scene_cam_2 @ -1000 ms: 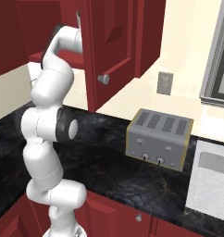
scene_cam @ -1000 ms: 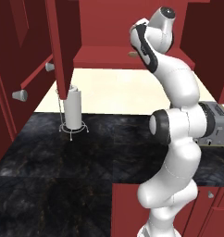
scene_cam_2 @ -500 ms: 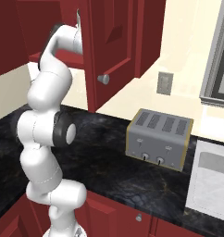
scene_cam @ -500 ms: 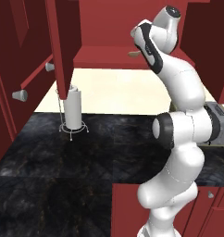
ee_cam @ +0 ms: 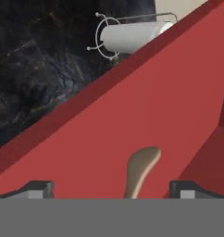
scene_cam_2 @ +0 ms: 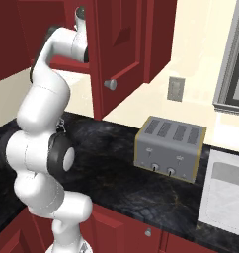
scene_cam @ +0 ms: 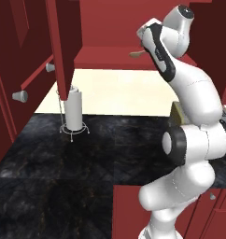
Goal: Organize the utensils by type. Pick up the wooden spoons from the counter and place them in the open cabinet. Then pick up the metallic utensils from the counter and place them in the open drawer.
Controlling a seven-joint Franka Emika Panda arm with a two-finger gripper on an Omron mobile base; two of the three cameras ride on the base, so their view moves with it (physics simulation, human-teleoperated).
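One wooden spoon apparently rests on cabinet shelf.

Arm's upper links have shifted over the last second — elbow now sits lower and further right in the left base view. Hand has shifted slightly right along the cabinet shelf. Wooden spoon has stayed in place — bowl pokes out left of the hand.
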